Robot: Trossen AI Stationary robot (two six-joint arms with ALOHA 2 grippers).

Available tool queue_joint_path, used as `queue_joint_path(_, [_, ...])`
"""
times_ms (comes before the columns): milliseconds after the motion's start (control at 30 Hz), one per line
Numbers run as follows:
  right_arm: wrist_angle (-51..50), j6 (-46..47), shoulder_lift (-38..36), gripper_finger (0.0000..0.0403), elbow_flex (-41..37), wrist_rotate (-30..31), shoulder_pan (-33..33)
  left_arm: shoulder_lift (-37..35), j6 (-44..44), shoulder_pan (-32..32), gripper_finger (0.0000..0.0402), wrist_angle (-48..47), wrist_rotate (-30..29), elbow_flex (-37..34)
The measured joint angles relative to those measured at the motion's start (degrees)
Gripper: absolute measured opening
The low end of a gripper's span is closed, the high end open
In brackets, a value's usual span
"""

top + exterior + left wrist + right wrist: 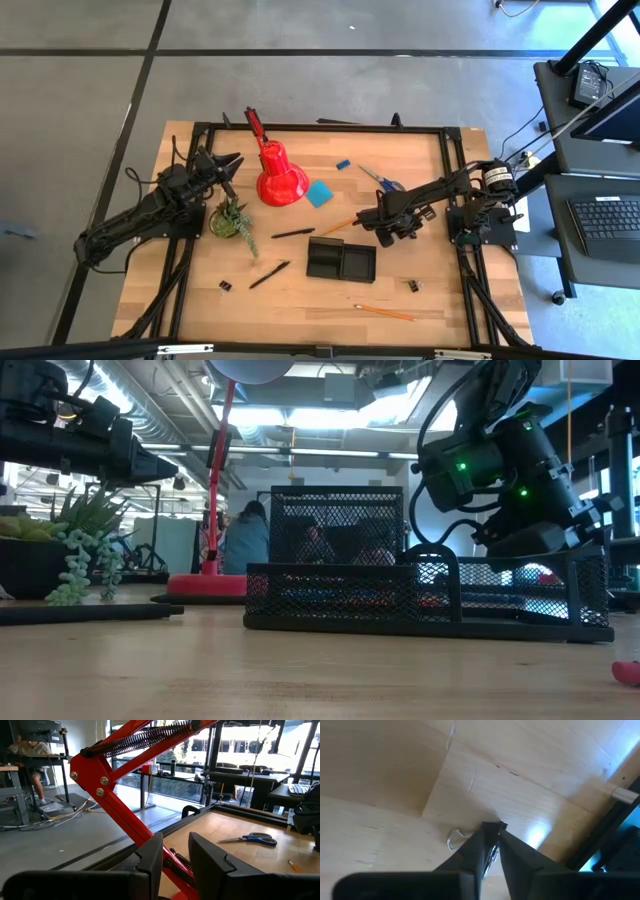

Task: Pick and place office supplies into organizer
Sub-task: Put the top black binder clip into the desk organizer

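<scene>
Organizer (341, 260) just below-left of right gripper (383, 228) in the high view
Its fingers pinched a tiny binder clip (492, 851) at their tips; left gripper (227, 166) waited, narrowly open, by the lamp (278, 174)

Black wire-mesh organizer (420, 600), wooden table (300, 305)

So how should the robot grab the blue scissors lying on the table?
Judging from above, the scissors lie flat with the blue handles toward the right arm's side and the blades pointing away. A claw would probably do best coming straight down and pinching across the narrow part where blades meet handles. The right claw is nearer.
</scene>
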Motion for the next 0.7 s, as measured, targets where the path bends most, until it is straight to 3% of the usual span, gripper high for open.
queue_joint_path(267, [-0.19,-0.35,-0.04,0.0023,0.11,-0.02,0.0,-0.02,0.0,0.0,0.0088,0.0,0.0,0.0])
queue_joint_path(700, [-0.46,-1.36,-0.04,0.002,0.11,-0.04,0.0,0.0,0.0,0.0,0.0088,0.0,0.0,0.0])
